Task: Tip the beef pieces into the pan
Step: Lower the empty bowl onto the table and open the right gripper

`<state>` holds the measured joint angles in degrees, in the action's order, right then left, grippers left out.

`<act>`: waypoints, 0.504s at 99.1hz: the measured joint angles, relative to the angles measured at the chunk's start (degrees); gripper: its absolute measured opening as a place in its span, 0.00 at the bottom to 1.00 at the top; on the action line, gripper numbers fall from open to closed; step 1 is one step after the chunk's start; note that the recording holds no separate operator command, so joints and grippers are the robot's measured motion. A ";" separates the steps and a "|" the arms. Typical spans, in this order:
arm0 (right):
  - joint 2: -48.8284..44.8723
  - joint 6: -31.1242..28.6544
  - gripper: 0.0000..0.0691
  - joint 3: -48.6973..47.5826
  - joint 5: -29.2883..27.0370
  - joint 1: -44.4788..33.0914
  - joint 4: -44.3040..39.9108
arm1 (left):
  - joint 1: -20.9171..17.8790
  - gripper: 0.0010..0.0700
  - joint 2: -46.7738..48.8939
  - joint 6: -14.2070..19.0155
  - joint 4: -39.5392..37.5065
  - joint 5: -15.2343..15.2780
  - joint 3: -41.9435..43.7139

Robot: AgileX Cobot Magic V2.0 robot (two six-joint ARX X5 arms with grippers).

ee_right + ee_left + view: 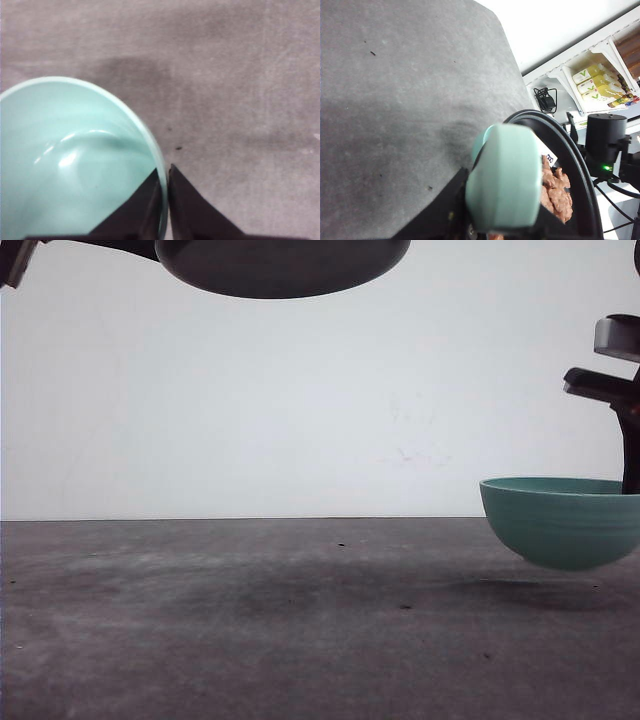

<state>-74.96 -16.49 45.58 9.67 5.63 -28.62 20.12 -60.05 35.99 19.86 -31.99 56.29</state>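
Note:
The black pan [280,265] hangs high over the table's left half, showing its underside. My left gripper [501,221] is shut on the pan's mint-green handle [505,175]. Reddish-brown beef pieces [556,191] lie heaped inside the pan's black rim [572,155]. At the right, the teal bowl [560,520] floats just above the table with its shadow beneath it. My right gripper [164,176] is shut on the bowl's rim, one finger inside and one outside. The bowl's inside [65,165] looks empty.
A dark grey table top [250,620] with a few small specks runs back to a white wall [300,410]. Past the table's edge stand a white shelf with yellow bottles [597,82] and a black device with a green light [605,142].

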 joint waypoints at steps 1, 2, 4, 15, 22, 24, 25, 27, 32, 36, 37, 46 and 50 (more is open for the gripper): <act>-0.24 -0.04 0.02 0.00 -0.04 0.00 -0.04 | 0.00 0.07 0.00 0.00 0.00 0.00 0.00; -0.50 -0.04 0.02 0.00 -0.11 0.00 -0.09 | 0.00 0.07 0.00 0.00 0.00 0.00 0.00; -1.03 -0.09 0.02 0.00 -0.24 0.00 -0.20 | 0.00 0.07 0.00 0.00 0.00 0.00 0.00; -3.50 -0.15 0.02 0.00 -0.33 0.07 -0.55 | 0.00 0.07 0.00 0.00 0.00 0.00 0.00; -4.15 -0.26 0.02 0.00 -0.44 0.46 -0.46 | 0.00 0.07 0.00 0.00 0.00 0.00 0.00; -4.24 -0.28 0.02 0.00 -0.44 0.63 -0.39 | 0.00 0.07 0.00 0.00 0.02 0.00 0.00; -4.26 -0.26 0.02 0.00 -0.44 0.74 -0.35 | 0.00 0.07 0.00 0.00 0.02 0.00 0.00; -4.37 -0.28 0.02 0.00 -0.46 0.85 -0.33 | 0.00 0.07 0.00 0.00 0.00 0.00 0.00; -4.61 -0.28 0.02 0.00 -0.52 1.18 0.04 | 0.02 0.07 0.00 0.00 0.04 0.00 0.00; -4.79 -0.28 0.02 0.00 -0.52 1.42 0.44 | 0.02 0.07 0.00 0.00 0.02 0.00 0.00; -4.83 -0.28 0.02 0.00 -0.57 1.49 0.50 | 0.02 0.07 0.00 0.00 0.04 0.00 0.00; -4.98 -0.28 0.02 0.00 -0.72 1.95 0.68 | 0.00 0.07 0.00 0.00 0.04 0.00 0.00; -5.01 -0.26 0.04 0.00 -0.70 2.19 0.85 | 0.00 0.07 0.00 0.00 0.04 0.00 0.00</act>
<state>-79.96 -16.75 45.58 8.97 7.81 -27.77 20.12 -60.05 35.99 19.90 -31.99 56.29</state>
